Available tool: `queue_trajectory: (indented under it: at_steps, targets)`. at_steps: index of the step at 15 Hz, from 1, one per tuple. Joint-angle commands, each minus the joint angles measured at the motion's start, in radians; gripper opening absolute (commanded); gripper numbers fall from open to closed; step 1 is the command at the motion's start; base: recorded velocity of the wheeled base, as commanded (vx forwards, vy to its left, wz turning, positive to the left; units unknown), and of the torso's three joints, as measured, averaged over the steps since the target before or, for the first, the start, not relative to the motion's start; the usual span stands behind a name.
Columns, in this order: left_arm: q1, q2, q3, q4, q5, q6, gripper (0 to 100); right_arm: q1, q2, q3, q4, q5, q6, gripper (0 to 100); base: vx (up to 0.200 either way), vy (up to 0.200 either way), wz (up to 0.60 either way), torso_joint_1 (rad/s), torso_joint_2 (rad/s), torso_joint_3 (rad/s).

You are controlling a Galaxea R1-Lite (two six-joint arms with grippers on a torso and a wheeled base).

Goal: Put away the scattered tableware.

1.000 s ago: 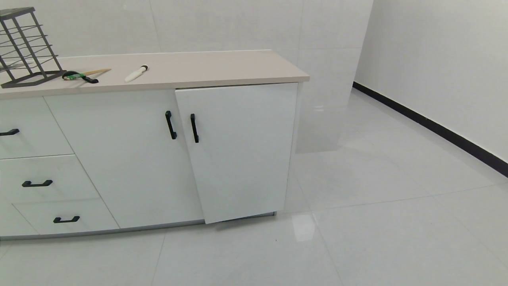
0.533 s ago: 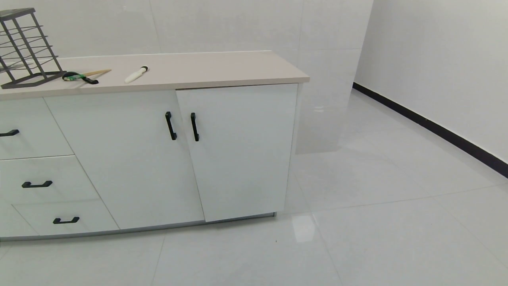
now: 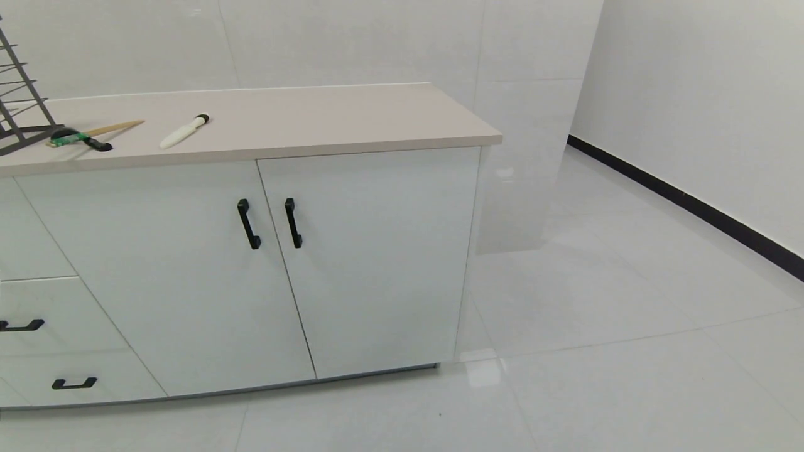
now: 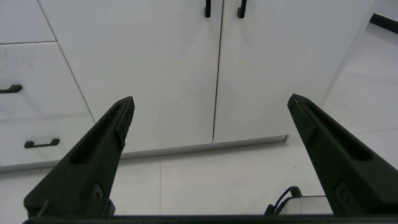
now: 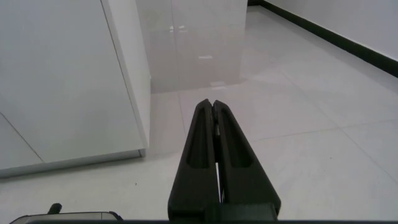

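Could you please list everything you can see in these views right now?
wire rack: 1, dark grey, countertop's left end
wooden-handled utensil: 1, wood, green and black, beside the rack
white utensil: 1, white with dark tip, right of it
countertop: 1, beige, on the cabinet
cabinet doors: 2, white, shut
door handles: 2, black, upright
drawer handles: 2, black, left of the doors
floor: pale glossy tiles
skirting: black, right wall
left end effector: black, open, facing the cabinet
right end effector: black, shut, over the floor
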Motion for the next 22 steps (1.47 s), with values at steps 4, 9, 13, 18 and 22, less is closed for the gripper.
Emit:
queue_trajectory:
  at_steps: [4, 9, 13, 18, 22]
  targets:
    - [0.000, 0.000, 0.000, 0.000, 0.000, 0.001, 100, 0.000, 0.002, 0.000, -0.001, -0.001, 0.000, 0, 0.000, 0.000, 0.60, 0.002, 0.00, 0.002]
    - [0.000, 0.000, 0.000, -0.001, 0.000, 0.000, 100, 0.000, 0.002, 0.000, -0.001, -0.001, 0.000, 0, 0.000, 0.040, 0.48, 0.001, 0.00, 0.001]
    - [0.000, 0.000, 0.000, 0.000, 0.000, -0.002, 100, 0.000, 0.002, 0.000, -0.001, -0.001, 0.001, 0, 0.000, 0.200, 0.00, 0.004, 0.00, -0.002]
    - [0.000, 0.000, 0.000, 0.000, 0.002, -0.002, 100, 0.000, 0.002, 0.000, -0.001, -0.001, 0.001, 0, 0.040, 0.200, 0.00, 0.001, 0.00, 0.005]
    - [0.000, 0.000, 0.000, -0.001, 0.002, -0.002, 100, 0.000, 0.002, 0.000, -0.001, -0.001, 0.001, 0, 0.200, 0.200, 0.00, 0.002, 0.00, 0.004]
